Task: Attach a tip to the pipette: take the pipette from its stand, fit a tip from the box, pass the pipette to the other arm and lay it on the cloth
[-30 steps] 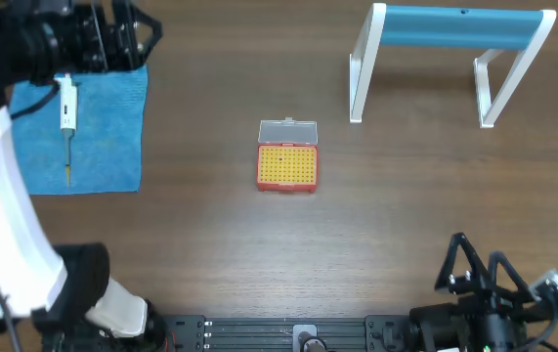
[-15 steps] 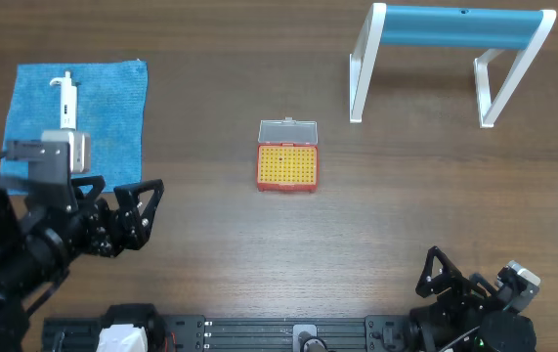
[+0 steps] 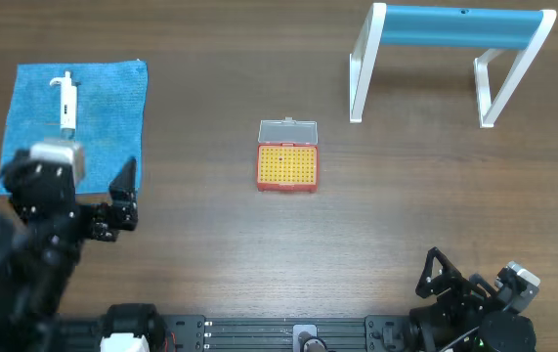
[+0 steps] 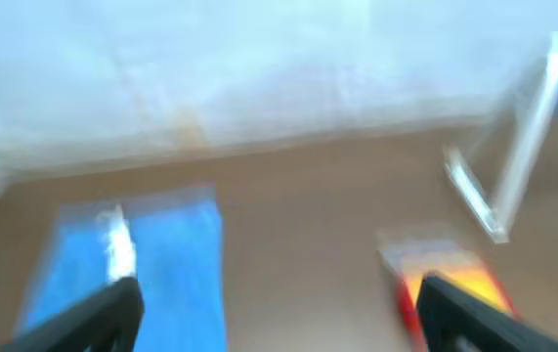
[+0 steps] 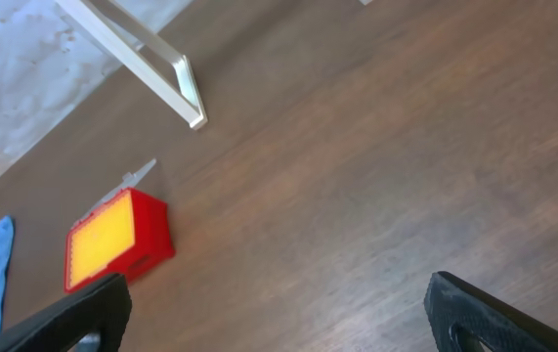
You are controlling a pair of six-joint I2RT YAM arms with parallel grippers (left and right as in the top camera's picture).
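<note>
The white pipette [image 3: 64, 102] lies lengthwise on the blue cloth [image 3: 103, 117] at the far left of the table; its lower end is hidden behind my left arm. My left gripper [image 3: 117, 200] hangs just off the cloth's near right corner, open and empty. In the left wrist view the left gripper [image 4: 279, 318] has the pipette [image 4: 117, 244] and cloth [image 4: 176, 264] blurred beyond it. The red tip box [image 3: 286, 166] with yellow tips stands open mid-table. My right gripper [image 3: 445, 277] rests open and empty at the near right, and the right gripper [image 5: 279, 318] faces bare tabletop right of the tip box [image 5: 117, 244].
The white-legged stand with a blue top bar [image 3: 454, 29] stands at the far right; one leg of the stand [image 5: 151, 59] shows in the right wrist view. Bare wooden tabletop [image 3: 376, 196] lies between the box and both arms.
My left arm has pulled back from over the cloth toward the near left edge, leaving the pipette lying there. The right arm moved down a second ago, then stayed still.
</note>
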